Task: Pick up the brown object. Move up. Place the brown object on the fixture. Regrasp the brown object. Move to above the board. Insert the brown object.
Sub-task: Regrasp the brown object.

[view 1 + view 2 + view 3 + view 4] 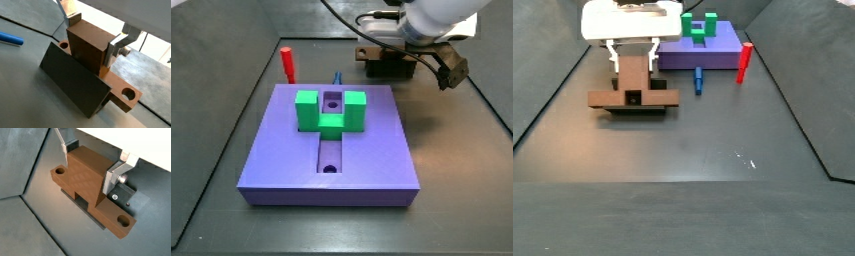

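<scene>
The gripper [635, 62] hangs low, its silver fingers [113, 178] clamped on the brown object [90, 185].

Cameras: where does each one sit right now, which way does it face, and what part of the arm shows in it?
Wrist view: close above the gripper, looking down on the brown object against the fixture; silver fingers show.
Wrist view: opposite side of the gripper, facing back at it; gripper straddles the brown object.
Side view: beyond the board, looking over it toward the gripper.
Side view: opposite end of the table, the gripper near, the board behind.
Both side views share the red peg.
</scene>
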Motion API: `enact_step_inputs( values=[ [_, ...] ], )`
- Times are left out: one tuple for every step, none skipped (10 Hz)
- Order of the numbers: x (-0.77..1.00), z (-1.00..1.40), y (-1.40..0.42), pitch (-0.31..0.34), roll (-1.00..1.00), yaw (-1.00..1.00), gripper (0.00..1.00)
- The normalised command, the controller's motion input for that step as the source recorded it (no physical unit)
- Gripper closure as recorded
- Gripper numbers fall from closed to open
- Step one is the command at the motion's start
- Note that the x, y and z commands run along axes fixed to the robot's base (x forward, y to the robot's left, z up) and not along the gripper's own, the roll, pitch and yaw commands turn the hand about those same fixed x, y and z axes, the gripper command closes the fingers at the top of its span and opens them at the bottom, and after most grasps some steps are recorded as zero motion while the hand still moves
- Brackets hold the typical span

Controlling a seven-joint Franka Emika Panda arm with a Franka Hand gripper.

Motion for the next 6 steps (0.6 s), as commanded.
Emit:
enact_step_inputs(
  values=[
    [0.0, 0.0, 0.0, 0.0, 0.0, 0.0, 1.0],
    [0.0, 0.0, 0.0, 0.0, 0.0, 0.0, 1.0],
    [0.0, 0.0, 0.0, 0.0, 0.0, 0.0, 1.0],
    [0.0, 0.0, 0.0, 0.0, 0.0, 0.0, 1.0],
    [0.0, 0.0, 0.0, 0.0, 0.0, 0.0, 1.0],
    [0.0, 0.0, 0.0, 0.0, 0.0, 0.0, 1.0]
  ],
)
